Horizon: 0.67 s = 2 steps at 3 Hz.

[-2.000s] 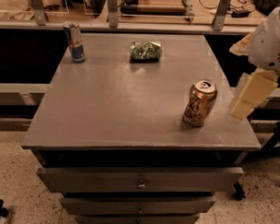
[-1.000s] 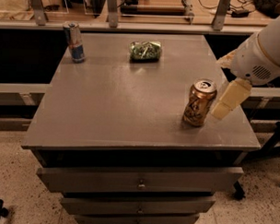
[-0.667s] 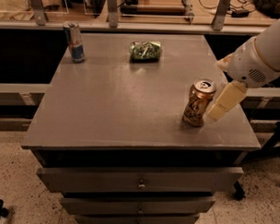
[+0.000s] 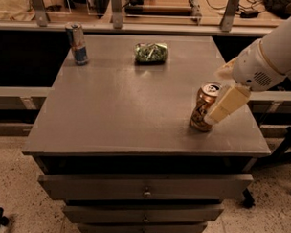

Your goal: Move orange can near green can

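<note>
The orange can (image 4: 202, 107) stands upright near the right front edge of the grey table (image 4: 121, 117). The crushed green can (image 4: 150, 52) lies at the back middle of the table, well apart from the orange can. My gripper (image 4: 217, 113) comes in from the right on a white arm (image 4: 269, 55) and sits against the orange can's right side, covering part of it.
A slim blue-and-silver can (image 4: 77, 43) stands at the table's back left corner. The table is a drawer cabinet with handles (image 4: 145, 191) at the front. A shelf rail runs behind it. A dark stand leg (image 4: 283, 147) is at the right.
My gripper has moved left from beside the table's right edge up to the orange can's right side. The cans have not moved.
</note>
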Available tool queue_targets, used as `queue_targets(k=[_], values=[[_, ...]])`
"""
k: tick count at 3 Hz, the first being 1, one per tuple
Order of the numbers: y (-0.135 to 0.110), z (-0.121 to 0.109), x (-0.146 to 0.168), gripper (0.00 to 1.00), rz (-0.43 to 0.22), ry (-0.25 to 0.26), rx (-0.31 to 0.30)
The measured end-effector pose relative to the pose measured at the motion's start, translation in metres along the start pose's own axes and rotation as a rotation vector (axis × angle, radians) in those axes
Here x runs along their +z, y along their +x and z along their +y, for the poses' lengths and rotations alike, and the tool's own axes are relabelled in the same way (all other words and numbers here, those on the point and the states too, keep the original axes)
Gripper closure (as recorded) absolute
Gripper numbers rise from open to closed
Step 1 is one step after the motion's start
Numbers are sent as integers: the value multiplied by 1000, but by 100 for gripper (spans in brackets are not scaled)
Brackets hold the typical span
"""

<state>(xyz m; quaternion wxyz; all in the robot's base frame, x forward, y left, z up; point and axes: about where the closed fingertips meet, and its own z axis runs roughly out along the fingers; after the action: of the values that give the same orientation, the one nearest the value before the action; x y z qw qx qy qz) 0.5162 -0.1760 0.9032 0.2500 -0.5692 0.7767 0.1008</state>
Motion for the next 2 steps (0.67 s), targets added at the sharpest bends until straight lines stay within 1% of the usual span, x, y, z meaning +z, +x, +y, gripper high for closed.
queue_targets(k=[1,2], values=[[-2,1,0,49,0,-1,-3],[-3,2,1,72,0,-1,-5]])
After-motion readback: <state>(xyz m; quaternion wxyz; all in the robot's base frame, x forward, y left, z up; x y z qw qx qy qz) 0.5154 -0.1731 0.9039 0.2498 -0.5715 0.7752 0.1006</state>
